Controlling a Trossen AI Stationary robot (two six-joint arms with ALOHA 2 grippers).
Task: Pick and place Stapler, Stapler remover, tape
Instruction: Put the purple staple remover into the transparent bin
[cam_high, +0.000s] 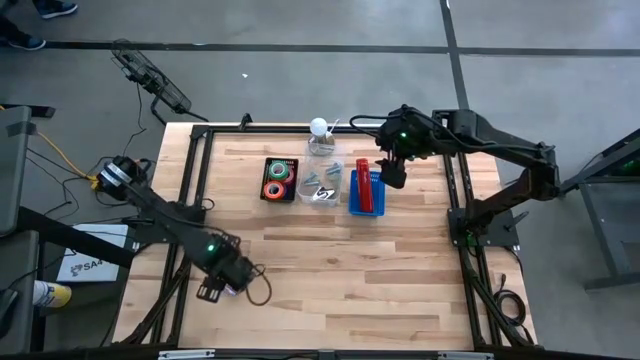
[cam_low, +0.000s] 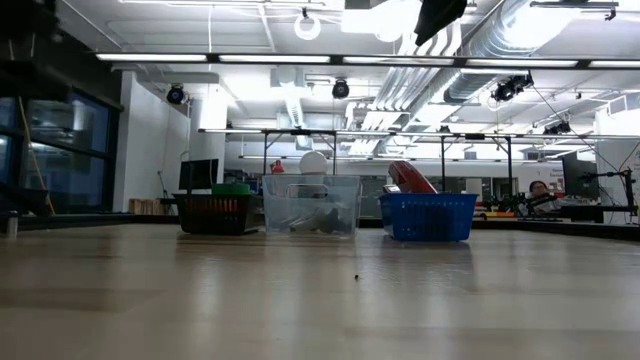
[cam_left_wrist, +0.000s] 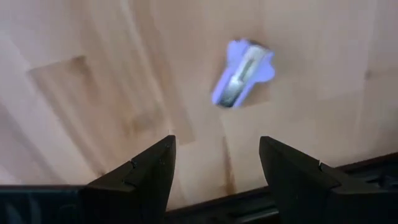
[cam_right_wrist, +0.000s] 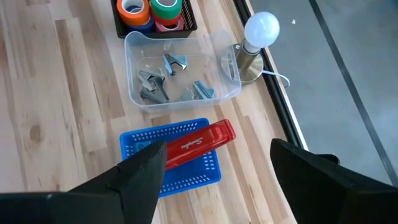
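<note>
The red stapler (cam_right_wrist: 198, 144) lies in the blue basket (cam_right_wrist: 186, 180), one end over its rim; in the low view the stapler (cam_low: 411, 177) slants up above the basket (cam_low: 428, 216). My right gripper (cam_right_wrist: 217, 180) hangs open above it, touching nothing; in the high view it (cam_high: 391, 172) is just right of the basket. A purple staple remover (cam_left_wrist: 242, 73) lies flat on the wood. My left gripper (cam_left_wrist: 216, 167) is open just short of it, near the table's near left corner (cam_high: 226, 277). Tape rolls (cam_right_wrist: 152, 11) sit stacked in a black basket (cam_high: 280, 180).
A clear tub (cam_right_wrist: 180, 78) with several grey and blue staple removers stands between the two baskets. A small lamp with a white bulb (cam_right_wrist: 261, 28) stands at the far edge beside it. The three containers (cam_low: 310, 205) line the far middle; bare wood spreads toward the near edge.
</note>
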